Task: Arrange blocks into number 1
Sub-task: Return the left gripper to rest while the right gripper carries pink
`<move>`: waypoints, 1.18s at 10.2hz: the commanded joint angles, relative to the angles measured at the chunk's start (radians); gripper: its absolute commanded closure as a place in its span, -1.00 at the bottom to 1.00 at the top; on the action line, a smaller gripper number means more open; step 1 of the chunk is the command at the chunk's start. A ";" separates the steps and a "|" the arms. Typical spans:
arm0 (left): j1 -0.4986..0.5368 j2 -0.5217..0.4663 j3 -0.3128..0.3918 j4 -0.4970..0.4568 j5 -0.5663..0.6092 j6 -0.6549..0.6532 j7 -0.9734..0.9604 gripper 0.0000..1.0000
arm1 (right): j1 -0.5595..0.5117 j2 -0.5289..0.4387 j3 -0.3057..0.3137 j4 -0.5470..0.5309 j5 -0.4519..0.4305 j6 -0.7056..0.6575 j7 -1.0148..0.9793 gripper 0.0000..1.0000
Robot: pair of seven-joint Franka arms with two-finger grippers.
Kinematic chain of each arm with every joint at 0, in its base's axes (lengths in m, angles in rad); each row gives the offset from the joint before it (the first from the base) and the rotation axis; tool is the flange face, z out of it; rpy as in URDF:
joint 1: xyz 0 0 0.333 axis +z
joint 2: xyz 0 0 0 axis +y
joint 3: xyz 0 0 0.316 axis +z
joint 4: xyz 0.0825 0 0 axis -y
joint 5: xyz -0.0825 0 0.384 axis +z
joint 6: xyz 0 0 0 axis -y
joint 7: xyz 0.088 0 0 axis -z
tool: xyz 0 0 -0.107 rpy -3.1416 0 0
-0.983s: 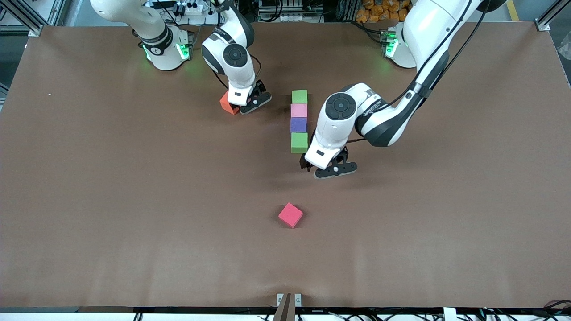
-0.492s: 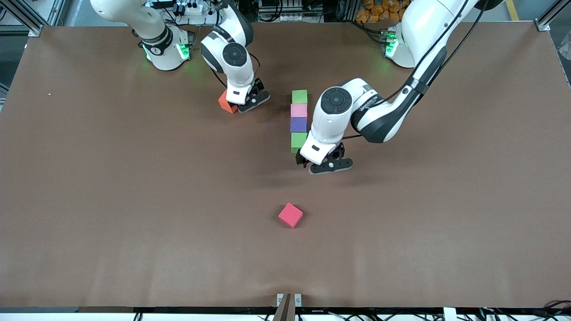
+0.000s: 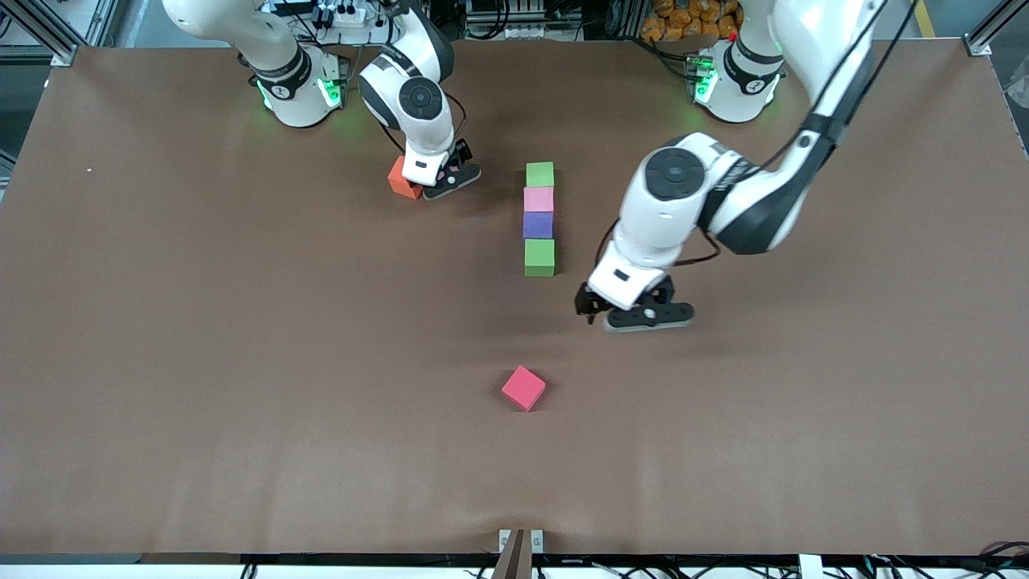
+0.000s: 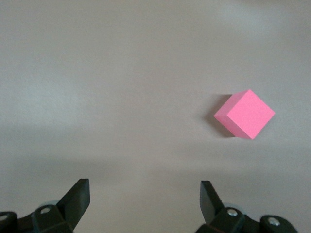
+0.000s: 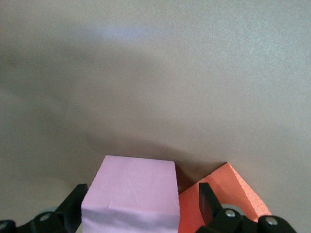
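A column of blocks lies mid-table: green [image 3: 539, 174], light pink [image 3: 539, 199], purple [image 3: 538, 225], green [image 3: 539, 257]. A red-pink block [image 3: 523, 388] sits alone nearer the front camera and also shows in the left wrist view [image 4: 245, 114]. My left gripper [image 3: 621, 310] hangs open over bare table beside the nearest green block, toward the left arm's end. My right gripper [image 3: 438, 175] is low and open, its fingers straddling a second light pink block [image 5: 130, 194]. An orange block [image 3: 399, 178] touches that pink block. No light blue block is in view.
The brown table [image 3: 241, 362] stretches wide around the blocks. Both arm bases stand along its edge farthest from the front camera.
My left gripper swung away from the nearest green block toward the left arm's end. The right gripper and the orange block shifted slightly toward the right arm's base.
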 commanded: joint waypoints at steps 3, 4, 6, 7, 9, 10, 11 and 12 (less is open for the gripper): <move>0.129 -0.077 -0.004 0.055 -0.131 -0.144 0.308 -1.00 | 0.009 -0.043 0.043 -0.029 0.096 0.010 0.049 1.00; 0.146 -0.098 0.002 0.071 -0.152 -0.187 0.345 -1.00 | 0.007 -0.046 0.043 -0.026 0.096 0.010 0.049 1.00; 0.147 -0.158 0.075 0.086 -0.207 -0.270 0.445 -1.00 | -0.031 -0.066 0.035 0.033 0.098 -0.012 0.046 1.00; 0.147 -0.193 0.129 0.097 -0.250 -0.319 0.518 -1.00 | -0.051 -0.066 0.021 0.093 0.096 -0.039 0.035 1.00; 0.143 -0.226 0.198 0.161 -0.278 -0.452 0.580 -1.00 | -0.072 -0.035 -0.055 0.283 0.092 -0.164 0.012 1.00; 0.137 -0.241 0.233 0.181 -0.278 -0.509 0.597 -1.00 | -0.103 0.025 -0.071 0.424 0.089 -0.276 0.013 1.00; 0.108 -0.271 0.279 0.186 -0.278 -0.538 0.603 -1.00 | -0.138 0.097 -0.075 0.559 0.087 -0.345 0.016 1.00; 0.071 -0.293 0.333 0.187 -0.279 -0.572 0.605 -1.00 | -0.166 0.163 -0.075 0.660 0.087 -0.363 0.019 1.00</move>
